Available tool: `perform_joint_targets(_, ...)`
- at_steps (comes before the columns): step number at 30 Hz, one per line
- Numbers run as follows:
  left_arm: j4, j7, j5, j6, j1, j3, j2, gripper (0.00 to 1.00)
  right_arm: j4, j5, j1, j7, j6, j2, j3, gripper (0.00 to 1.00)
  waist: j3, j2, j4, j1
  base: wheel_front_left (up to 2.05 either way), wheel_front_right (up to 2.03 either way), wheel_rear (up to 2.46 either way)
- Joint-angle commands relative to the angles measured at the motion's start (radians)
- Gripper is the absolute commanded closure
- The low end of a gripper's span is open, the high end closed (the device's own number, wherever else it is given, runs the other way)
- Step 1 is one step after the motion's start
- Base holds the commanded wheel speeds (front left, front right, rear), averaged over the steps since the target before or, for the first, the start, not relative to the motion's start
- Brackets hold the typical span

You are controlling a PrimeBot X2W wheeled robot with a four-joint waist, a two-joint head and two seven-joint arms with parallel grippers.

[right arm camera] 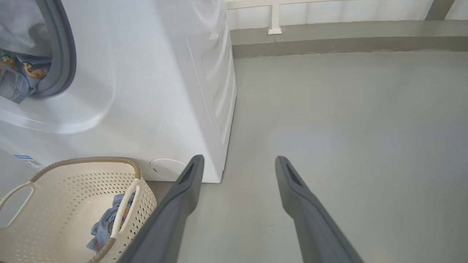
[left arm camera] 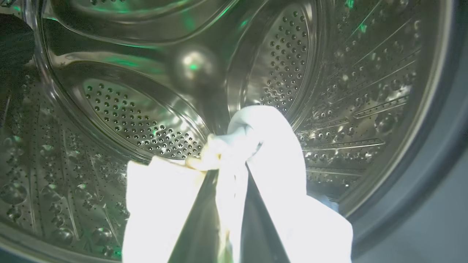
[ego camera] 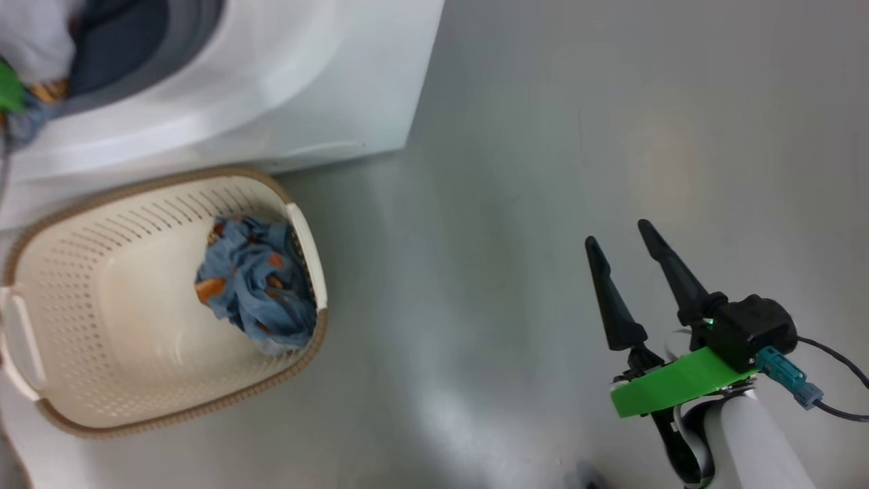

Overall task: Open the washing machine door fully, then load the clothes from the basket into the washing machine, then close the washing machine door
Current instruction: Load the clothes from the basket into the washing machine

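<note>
Left gripper (left arm camera: 225,171): inside drum (left arm camera: 139,117) of washing machine (ego camera: 305,81), jaws pinching pale garment (left arm camera: 270,146).
Right gripper (ego camera: 618,234): jaws spread, empty, over floor (ego camera: 543,136).
Basket (ego camera: 136,187): blue printed garment (ego camera: 258,285) against its right wall.
Tip: push deeper, release well inside so cloth can't hang over the mouth.

The head view looks steeply down on the basket (ego camera: 68,272) and the washing machine (ego camera: 326,81) front. The left wrist view peers closely into the drum (left arm camera: 139,117). The right wrist view, low over the floor (right arm camera: 347,109), shares basket and washing machine
</note>
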Motion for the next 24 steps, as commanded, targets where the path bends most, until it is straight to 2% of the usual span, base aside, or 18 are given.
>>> perform_joint_targets(1, 0.005, -0.002, 0.020, 0.004, -0.063, 0.008, 0.075, 1.00, -0.023, 0.030, -0.009, -0.005, 0.002, 0.005, 0.042, 0.00, 0.101, 0.0000, -0.031, 0.0000, 0.00, 0.00, 0.00)
perform_joint_targets(8, 0.085, -0.005, 0.065, 0.006, -0.209, -0.040, 0.107, 1.00, -0.018, 0.073, -0.014, -0.005, 0.002, 0.005, 0.080, 0.00, 0.169, 0.0000, -0.064, 0.0000, 0.00, 0.00, 0.00)
perform_joint_targets(16, 0.124, -0.020, 0.087, 0.023, -0.301, -0.069, 0.110, 1.00, -0.017, 0.088, -0.015, -0.005, 0.002, 0.005, 0.102, 0.00, 0.204, 0.0000, -0.076, 0.0000, 0.00, 0.00, 0.00)
perform_joint_targets(19, -0.012, -0.023, 0.102, 0.030, -0.330, -0.077, 0.118, 1.00, -0.018, 0.096, -0.022, -0.005, 0.002, 0.005, 0.114, 0.00, 0.223, 0.0000, -0.080, 0.0000, 0.00, 0.00, 0.00)
perform_joint_targets(22, -0.193, -0.024, 0.119, 0.038, -0.290, -0.087, 0.121, 1.00, -0.018, 0.101, -0.028, -0.005, 0.002, 0.005, 0.122, 0.00, 0.231, 0.0000, -0.079, 0.0000, 0.00, 0.00, 0.00)
perform_joint_targets(24, -0.251, -0.024, 0.117, 0.043, -0.253, -0.083, 0.122, 1.00, -0.017, 0.102, -0.030, -0.005, 0.002, 0.005, 0.125, 0.00, 0.232, 0.0000, -0.078, 0.0000, 0.00, 0.00, 0.00)
